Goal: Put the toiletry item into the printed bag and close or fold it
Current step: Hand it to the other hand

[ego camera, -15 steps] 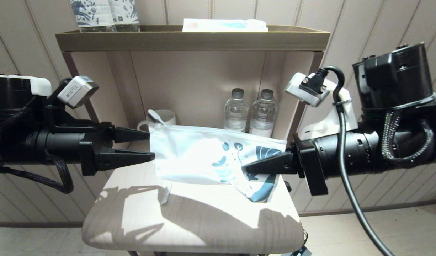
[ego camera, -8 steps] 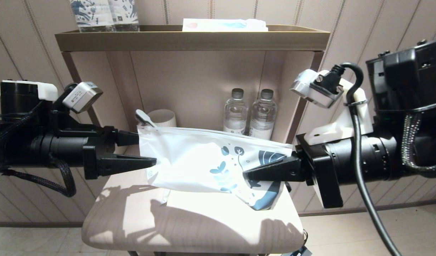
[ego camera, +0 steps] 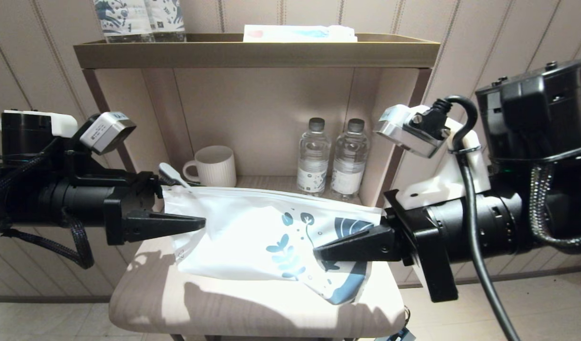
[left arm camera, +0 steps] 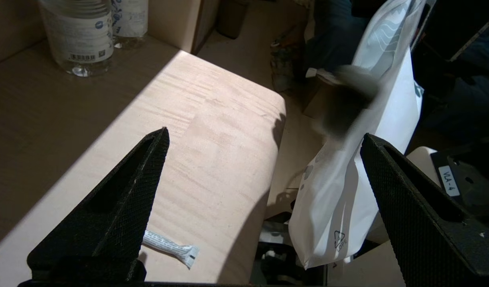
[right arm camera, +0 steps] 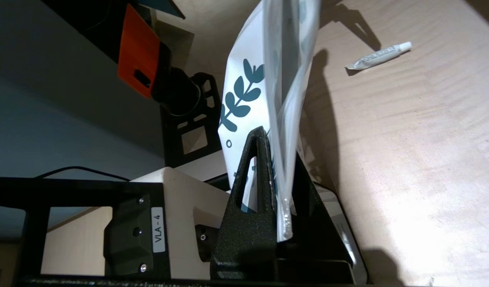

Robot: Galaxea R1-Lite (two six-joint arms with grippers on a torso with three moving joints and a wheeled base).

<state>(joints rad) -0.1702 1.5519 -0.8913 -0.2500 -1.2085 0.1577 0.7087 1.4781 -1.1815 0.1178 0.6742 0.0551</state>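
Observation:
My right gripper (ego camera: 316,253) is shut on the printed end of the white bag (ego camera: 252,227), which hangs stretched above the table, its teal leaf print beside the fingers. In the right wrist view the bag (right arm camera: 248,91) is pinched edge-on in the right gripper (right arm camera: 274,137). The toothbrush (ego camera: 169,171) pokes its head out of the bag's far left corner; the rest is hidden inside. My left gripper (ego camera: 184,201) is open around that plain end. In the left wrist view the bag (left arm camera: 356,207) hangs near one finger of the left gripper (left arm camera: 264,135), apparently untouched.
The wood-grained table top (ego camera: 252,312) lies below the bag, with a small pale toothpaste tube (left arm camera: 168,249) on it. Behind, a shelf holds a white mug (ego camera: 214,166) and two water bottles (ego camera: 331,158). Blue-patterned packs (ego camera: 139,19) and a flat box (ego camera: 300,33) sit on top.
The bag has moved left and slightly down with the right gripper. Its plain end and the toothbrush head now sit deeper between the open left fingers. The mug is uncovered.

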